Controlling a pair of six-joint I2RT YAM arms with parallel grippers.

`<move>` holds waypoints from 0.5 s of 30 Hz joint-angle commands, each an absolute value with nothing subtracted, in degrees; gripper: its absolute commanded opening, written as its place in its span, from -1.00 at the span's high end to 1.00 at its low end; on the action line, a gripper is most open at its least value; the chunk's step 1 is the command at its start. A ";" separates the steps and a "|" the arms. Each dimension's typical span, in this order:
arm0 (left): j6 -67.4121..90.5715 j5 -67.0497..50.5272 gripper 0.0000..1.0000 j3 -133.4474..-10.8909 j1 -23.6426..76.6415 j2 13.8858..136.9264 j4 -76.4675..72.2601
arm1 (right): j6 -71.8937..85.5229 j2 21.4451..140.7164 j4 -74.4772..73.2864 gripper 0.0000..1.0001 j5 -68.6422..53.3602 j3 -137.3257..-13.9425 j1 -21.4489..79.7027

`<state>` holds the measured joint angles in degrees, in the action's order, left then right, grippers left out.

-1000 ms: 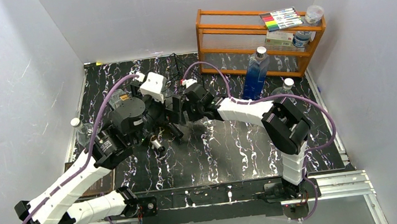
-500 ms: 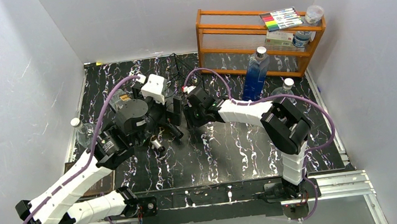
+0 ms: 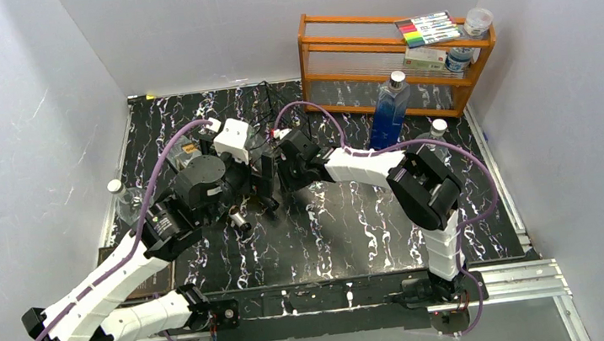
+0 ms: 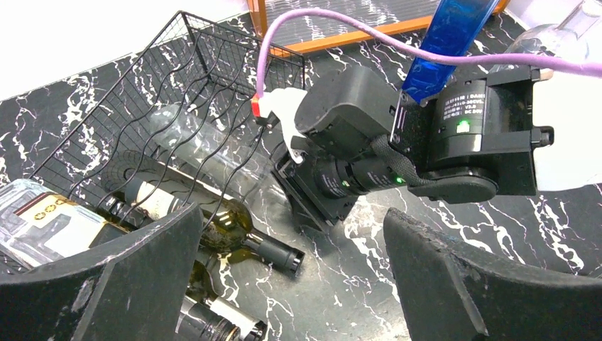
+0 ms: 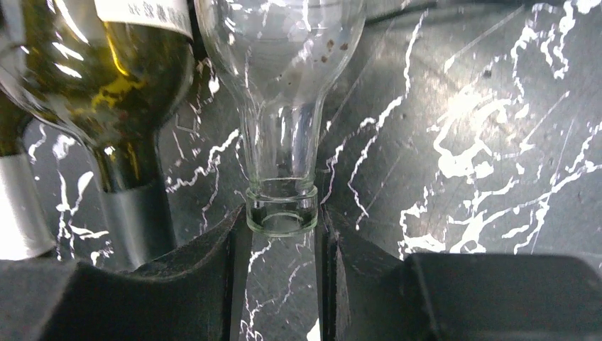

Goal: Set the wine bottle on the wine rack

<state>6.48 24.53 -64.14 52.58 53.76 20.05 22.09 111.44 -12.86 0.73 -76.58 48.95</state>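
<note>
Clear glass sits between my fingers: my right gripper (image 5: 282, 234) is clamped on the lip of the empty clear bottle (image 5: 280, 85). Its body stretches away ahead of me onto the wine rack (image 4: 213, 57), with the green wine bottle (image 5: 121, 85) just to my left. I should move gently along the neck's axis, since this rim grip could slip. My left gripper (image 4: 284, 284) hangs wide apart, empty.

- The left arm (image 3: 115, 279) stretches from its near-left base diagonally toward the middle of the scene.
- The left end effector (image 4: 291, 284) hangs with its fingers spread wide, gripping nothing.
- The right arm (image 3: 423, 187) bends at the elbow, its forearm reaching left.
- The right end effector (image 5: 282, 220) is clamped on the mouth of a clear glass bottle (image 5: 280, 85).
</note>
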 commanded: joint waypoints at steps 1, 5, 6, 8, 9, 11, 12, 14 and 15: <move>6.92 24.79 -0.96 -64.95 52.24 53.49 20.65 | 21.44 112.34 -8.11 0.44 0.07 -81.30 49.08; 6.94 24.79 -0.96 -65.04 52.28 53.69 20.65 | 20.57 113.09 -7.86 0.44 0.40 -82.80 48.95; 6.94 24.85 -0.96 -65.04 52.23 53.72 20.65 | 20.50 113.35 -8.02 0.43 0.32 -83.32 48.88; 6.78 24.79 -0.96 -65.11 52.26 53.93 20.65 | 20.16 114.10 -8.60 0.36 0.10 -84.44 48.76; 6.67 24.81 -0.96 -65.20 52.31 54.03 20.65 | 20.05 114.45 -8.99 0.27 0.09 -84.92 48.78; 6.46 24.92 -0.96 -65.53 52.33 54.31 20.72 | 20.09 114.60 -10.10 0.07 0.16 -85.64 48.74; 6.38 25.00 -0.96 -65.67 52.29 54.35 20.81 | 20.11 114.18 -10.40 -0.07 0.23 -85.51 48.77; 6.29 25.12 -0.97 -65.83 52.25 54.22 20.85 | 20.13 112.13 -10.27 -0.36 0.22 -84.41 48.78; 6.25 25.21 -0.96 -65.91 52.26 54.02 20.83 | 20.15 110.84 -10.13 -0.51 0.26 -83.64 48.78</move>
<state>6.59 24.60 -64.16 52.58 54.63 20.67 20.78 114.13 -15.27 0.43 -81.82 48.75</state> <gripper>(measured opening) 0.981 0.647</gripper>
